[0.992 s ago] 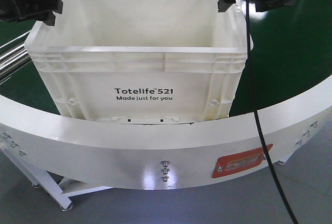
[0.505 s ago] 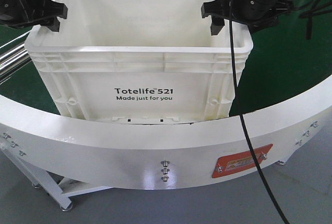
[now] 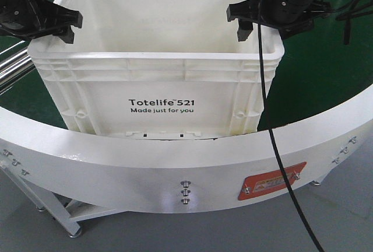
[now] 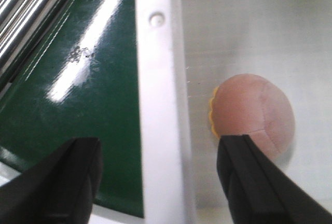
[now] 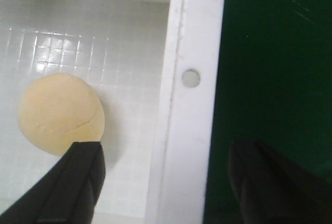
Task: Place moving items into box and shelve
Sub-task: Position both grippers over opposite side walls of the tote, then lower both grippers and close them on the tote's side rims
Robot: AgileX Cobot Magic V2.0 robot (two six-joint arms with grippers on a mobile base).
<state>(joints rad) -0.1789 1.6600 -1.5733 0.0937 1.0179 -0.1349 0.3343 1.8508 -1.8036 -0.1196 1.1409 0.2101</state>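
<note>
The box (image 3: 157, 59) is a white crate printed "Totelife 521", standing on the green belt. In the left wrist view a pinkish-beige moving item (image 4: 254, 115) with a seam lies on the crate floor, a sliver of yellow showing at its left edge. A pale yellow moving item (image 5: 59, 112) lies on the floor in the right wrist view. My left gripper (image 3: 70, 28) (image 4: 161, 182) is open, one finger on each side of the left rim (image 4: 155, 79). The right gripper (image 3: 239, 23) (image 5: 171, 182) is open astride the right rim (image 5: 192, 53). Neither holds anything.
A curved white conveyor rail (image 3: 175, 164) runs in front of the crate, carrying an orange plate (image 3: 271, 181). The green belt (image 3: 326, 59) lies on both sides. Metal rollers (image 3: 11, 68) (image 4: 31, 1) sit at the left. A black cable (image 3: 280, 147) hangs from the right arm.
The right gripper came down and leftward to the crate's right rim, then held still. The left gripper crept right over the left rim. The crate has not moved.
</note>
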